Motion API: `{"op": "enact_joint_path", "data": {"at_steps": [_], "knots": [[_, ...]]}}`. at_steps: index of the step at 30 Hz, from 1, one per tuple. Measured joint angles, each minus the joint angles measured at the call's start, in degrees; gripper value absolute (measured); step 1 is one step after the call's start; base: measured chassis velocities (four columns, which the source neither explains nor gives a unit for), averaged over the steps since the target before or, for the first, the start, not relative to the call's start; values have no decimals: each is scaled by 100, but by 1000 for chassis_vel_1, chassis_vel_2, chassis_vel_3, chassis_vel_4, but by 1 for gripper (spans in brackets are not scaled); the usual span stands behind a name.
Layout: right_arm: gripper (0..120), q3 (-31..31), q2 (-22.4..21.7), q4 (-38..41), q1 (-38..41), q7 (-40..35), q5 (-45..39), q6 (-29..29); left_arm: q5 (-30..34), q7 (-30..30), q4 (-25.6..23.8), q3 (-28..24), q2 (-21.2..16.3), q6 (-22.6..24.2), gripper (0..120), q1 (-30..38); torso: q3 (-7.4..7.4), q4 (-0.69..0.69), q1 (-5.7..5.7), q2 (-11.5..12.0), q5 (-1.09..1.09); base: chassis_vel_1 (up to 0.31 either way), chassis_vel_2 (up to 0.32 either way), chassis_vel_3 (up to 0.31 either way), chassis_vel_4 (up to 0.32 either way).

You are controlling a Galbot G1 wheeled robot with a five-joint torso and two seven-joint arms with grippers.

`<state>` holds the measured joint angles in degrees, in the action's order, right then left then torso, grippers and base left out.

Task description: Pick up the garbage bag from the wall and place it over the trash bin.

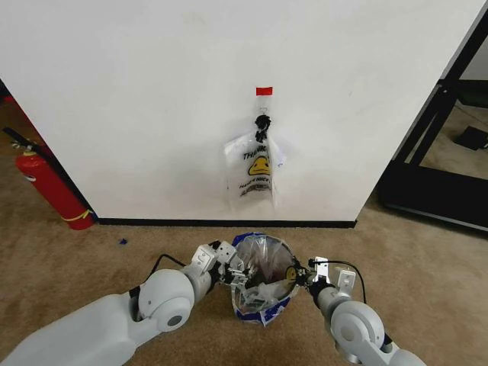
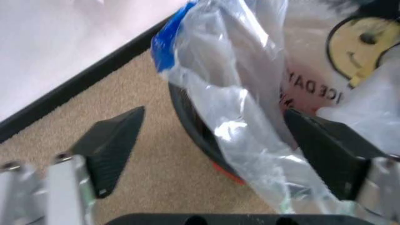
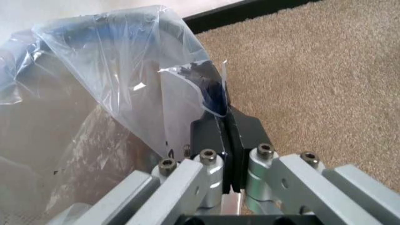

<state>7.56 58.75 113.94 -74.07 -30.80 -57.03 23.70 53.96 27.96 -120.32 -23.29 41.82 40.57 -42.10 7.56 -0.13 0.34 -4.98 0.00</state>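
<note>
Head view: the bag is already off the wall and sits draped over the bin on the carpet, just in front of the baseboard. The left gripper is at the bag's left edge and the right gripper at its right edge, so the mouth is spread between them. A second smiley bag hangs from a clip under a red tape strip; it is not the one in hand. A fire extinguisher stands well apart to the left.

Left wrist view: the left gripper has its fingers wide apart, straddling a fold of bag and the bin's dark rim. It grips nothing.

Right wrist view: the right gripper has its pads pressed together, pinching the bag's edge just outside the rim.

Judgement: the step is seating the bag over the rim. To do it well, the held edge should be drawn outward and down past the rim on the right, keeping the film lightly taut, not stretched, since it looks liable to tear or slip back.

Condition of bag: thin, crinkled, translucent plastic, blue patches at the edge, yellow face and dark lettering visible, heavily creased.
</note>
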Motion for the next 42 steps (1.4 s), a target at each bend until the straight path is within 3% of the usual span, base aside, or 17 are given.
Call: {"op": "enact_joint_path", "data": {"at_steps": [10,18,22,31,42], "knots": [[0,-16,-16,-18,59,-4,-39,6,-84,-132,206,-83,7,-2,46,-6,0,0,0,0,0,0,0,0,0],[0,-2,-25,-37,62,2,-40,4,-91,-156,186,-102,27,-38,23,-76,0,0,0,0,0,0,0,0,0],[0,3,-23,-35,49,5,-36,0,-112,-145,211,-105,40,-118,4,-56,0,0,0,0,0,0,0,0,0],[0,-27,-23,-26,60,5,-34,-2,-116,-142,310,-90,64,-160,0,-58,0,0,0,0,0,0,0,0,0],[0,-16,-64,10,4,37,-26,-19,-8,-180,923,278,155,-280,0,-337,1,-2,0,0,0,0,0,0,0]]}}
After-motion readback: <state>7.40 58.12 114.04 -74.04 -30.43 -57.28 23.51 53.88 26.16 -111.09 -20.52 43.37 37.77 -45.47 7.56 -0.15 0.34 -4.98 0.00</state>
